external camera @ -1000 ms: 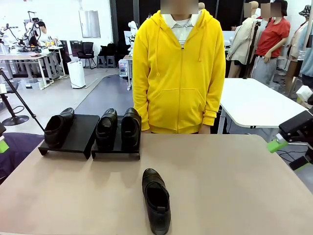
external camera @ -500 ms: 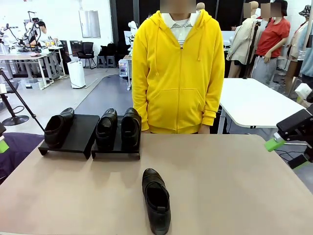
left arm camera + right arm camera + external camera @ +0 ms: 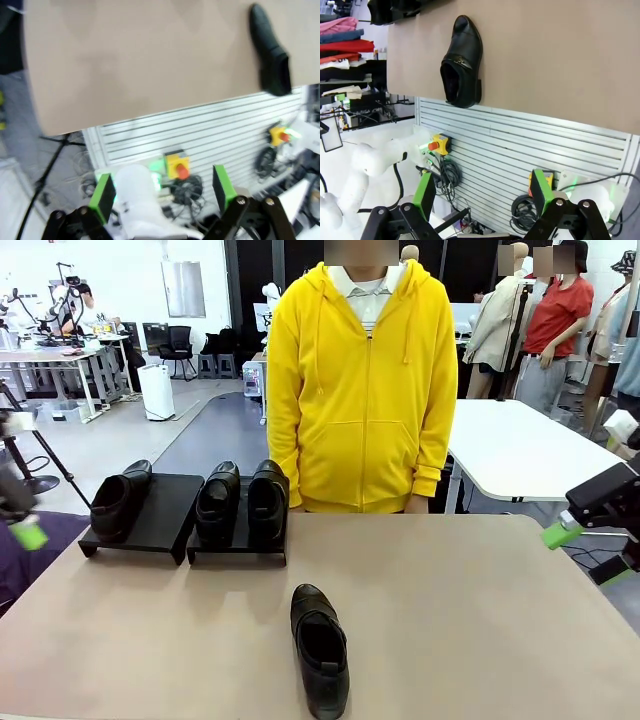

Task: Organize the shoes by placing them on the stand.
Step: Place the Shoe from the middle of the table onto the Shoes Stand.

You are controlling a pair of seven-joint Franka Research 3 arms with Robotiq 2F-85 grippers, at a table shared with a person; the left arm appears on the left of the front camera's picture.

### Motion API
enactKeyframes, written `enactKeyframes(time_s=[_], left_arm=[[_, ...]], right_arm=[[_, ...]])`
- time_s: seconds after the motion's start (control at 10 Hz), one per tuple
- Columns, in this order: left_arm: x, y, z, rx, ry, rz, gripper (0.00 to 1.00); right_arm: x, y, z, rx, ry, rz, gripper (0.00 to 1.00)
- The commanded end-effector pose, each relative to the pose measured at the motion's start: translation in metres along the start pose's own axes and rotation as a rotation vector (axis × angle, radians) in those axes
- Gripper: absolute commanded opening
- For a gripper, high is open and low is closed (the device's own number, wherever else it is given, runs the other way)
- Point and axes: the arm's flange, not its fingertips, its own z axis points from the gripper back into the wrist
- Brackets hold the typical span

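One loose shoe (image 3: 320, 648) is lying low and centre in the front view on the table (image 3: 480, 620), toe pointing away from the camera. Three more shoes are sitting on two black stands: one (image 3: 118, 500) on the left stand (image 3: 160, 515), two (image 3: 242, 500) on the neighbouring stand (image 3: 238, 545). The left gripper (image 3: 162, 192) is hanging released at the frame's left edge, the right gripper (image 3: 482, 195) likewise spread wide, both off the table. A person in a yellow hoodie (image 3: 365, 390) is standing behind.

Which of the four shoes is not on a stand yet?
The shoe nearest the camera, lying alone on the bare table; the other three sit on the black stands.
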Motion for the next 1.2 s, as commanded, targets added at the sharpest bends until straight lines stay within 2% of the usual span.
enactKeyframes(time_s=[0.0, 0.2, 0.3, 0.5, 0.7, 0.8, 0.9, 1.1], left_arm=[[0.038, -0.085, -0.045, -0.073, 0.042, 0.090, 1.00], [0.066, -0.170, -0.114, -0.017, 0.022, 0.077, 1.00], [0.076, -0.198, -0.137, 0.028, -0.047, 0.083, 1.00], [0.094, -0.253, -0.194, 0.066, -0.029, 0.141, 1.00], [0.102, -0.268, -0.218, 0.114, -0.032, 0.148, 1.00], [0.105, -0.265, -0.211, 0.137, -0.029, 0.139, 1.00], [0.091, -0.263, -0.223, 0.077, -0.040, 0.115, 1.00], [0.091, -0.263, -0.223, 0.077, -0.040, 0.115, 1.00]], right_arm=[[0.000, 0.004, 0.002, 0.024, -0.005, -0.012, 1.00], [0.000, 0.004, 0.002, 0.024, -0.005, -0.012, 1.00], [0.000, 0.004, 0.002, 0.024, -0.005, -0.012, 1.00], [0.000, 0.004, 0.002, 0.024, -0.005, -0.012, 1.00], [0.000, 0.004, 0.002, 0.024, -0.005, -0.012, 1.00], [0.000, 0.004, 0.002, 0.024, -0.005, -0.012, 1.00], [0.000, 0.004, 0.002, 0.024, -0.005, -0.012, 1.00], [0.000, 0.004, 0.002, 0.024, -0.005, -0.012, 1.00]])
